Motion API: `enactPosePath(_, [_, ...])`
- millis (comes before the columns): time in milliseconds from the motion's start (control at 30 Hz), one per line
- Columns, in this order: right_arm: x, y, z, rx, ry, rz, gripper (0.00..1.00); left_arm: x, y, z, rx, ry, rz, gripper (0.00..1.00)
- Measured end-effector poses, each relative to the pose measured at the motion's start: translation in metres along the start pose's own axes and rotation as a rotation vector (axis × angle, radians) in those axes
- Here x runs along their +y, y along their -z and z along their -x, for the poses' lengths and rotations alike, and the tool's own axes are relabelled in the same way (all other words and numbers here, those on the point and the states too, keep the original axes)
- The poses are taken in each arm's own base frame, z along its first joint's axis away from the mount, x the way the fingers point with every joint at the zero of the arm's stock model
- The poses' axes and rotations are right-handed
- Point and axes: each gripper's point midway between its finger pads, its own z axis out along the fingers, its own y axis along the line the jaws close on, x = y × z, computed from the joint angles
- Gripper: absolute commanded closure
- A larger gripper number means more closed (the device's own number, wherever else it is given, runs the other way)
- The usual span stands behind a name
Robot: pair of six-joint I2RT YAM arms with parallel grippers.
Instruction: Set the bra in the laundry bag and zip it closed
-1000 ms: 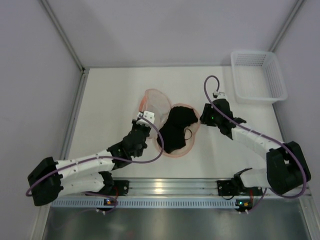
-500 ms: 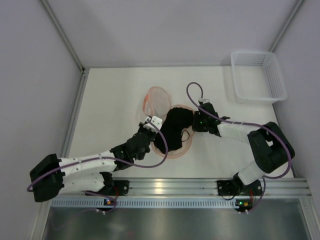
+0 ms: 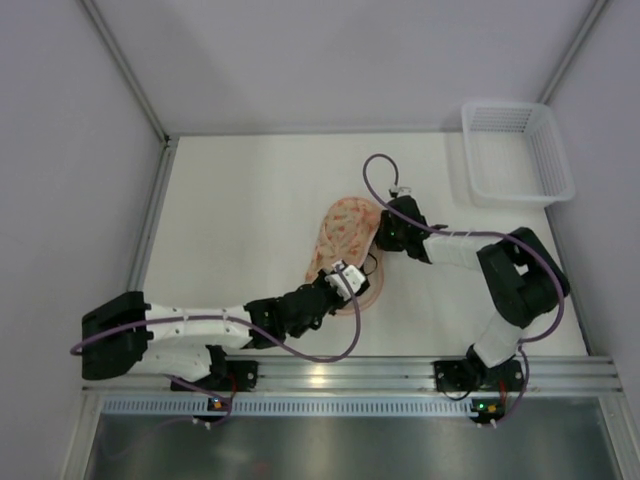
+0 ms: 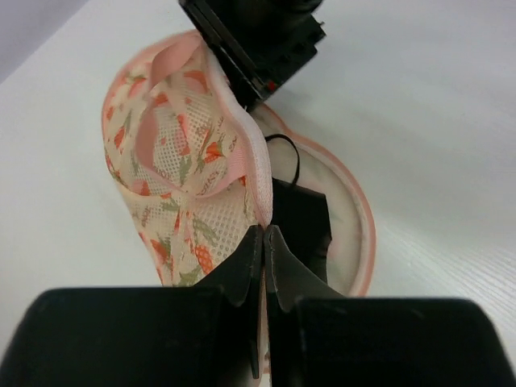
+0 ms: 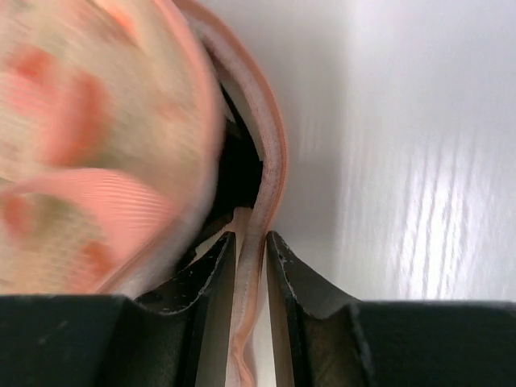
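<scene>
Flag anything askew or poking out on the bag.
The bag is not shut: its patterned half sits tilted over the lower half, leaving a gap. The black bra shows there, and its strap loops toward the rim, where the zip might catch it.

A robot lab cell: a white table (image 3: 230, 200) boxed in by plain pale walls (image 3: 330, 60), an aluminium rail (image 3: 330, 375) at 6 o'clock carrying the cabled left arm (image 3: 190, 325) and right arm (image 3: 455, 250), a mesh basket (image 3: 517, 152) at 2 o'clock.
</scene>
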Motion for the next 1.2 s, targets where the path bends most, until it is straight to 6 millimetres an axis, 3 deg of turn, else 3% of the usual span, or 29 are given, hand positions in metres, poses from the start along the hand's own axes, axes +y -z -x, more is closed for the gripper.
enactPosePath(133, [0.012,-0.01,0.022,-0.021,0.015,0.011,0.71,-0.008,-0.007,-0.015,0.047,0.017,-0.01,0.93])
enactPosePath(167, [0.014,-0.01,0.028,-0.026,0.019,0.012,0.68,-0.01,-0.009,-0.018,0.058,0.022,-0.011,0.83])
enactPosePath(267, [0.014,0.001,0.048,-0.058,0.015,0.014,0.47,-0.016,-0.016,-0.019,0.076,0.047,-0.012,0.65])
enactPosePath(300, [0.011,0.008,0.055,-0.069,0.011,0.01,0.4,-0.017,-0.017,-0.017,0.074,0.059,-0.012,0.51])
enactPosePath(367, [0.001,0.026,0.071,-0.1,0.004,-0.003,0.35,-0.02,-0.021,-0.009,0.065,0.091,-0.013,0.42])
enactPosePath(400, [-0.005,0.036,0.079,-0.119,-0.001,-0.012,0.32,-0.021,-0.023,-0.004,0.056,0.11,-0.012,0.31])
enactPosePath(533, [-0.022,0.077,0.109,-0.204,-0.019,-0.037,0.31,-0.024,-0.029,0.024,0.01,0.194,-0.01,0.23])
enactPosePath(633, [-0.024,0.098,0.121,-0.251,-0.021,-0.025,0.31,-0.016,-0.033,0.046,-0.001,0.281,0.031,0.24])
enactPosePath(733, [-0.017,0.106,0.116,-0.259,-0.007,0.036,0.34,0.012,-0.041,0.061,0.021,0.426,0.121,0.25])
enactPosePath(800, [-0.013,0.101,0.096,-0.215,-0.001,0.085,0.35,0.053,-0.048,0.053,0.046,0.545,0.224,0.25])
enactPosePath(900, [-0.008,0.087,0.057,-0.116,0.01,0.143,0.35,0.118,-0.047,0.009,0.125,0.678,0.399,0.25])
enactPosePath(967, [-0.004,0.079,0.04,-0.066,0.027,0.15,0.37,0.146,-0.039,-0.024,0.189,0.731,0.496,0.25])
enactPosePath(1067, [0.021,0.068,0.023,-0.013,0.088,0.186,0.39,0.16,-0.031,-0.056,0.271,0.785,0.549,0.27])
enactPosePath(1200, [0.044,0.049,0.016,0.038,0.129,0.215,0.43,0.165,-0.035,-0.082,0.337,0.815,0.568,0.27])
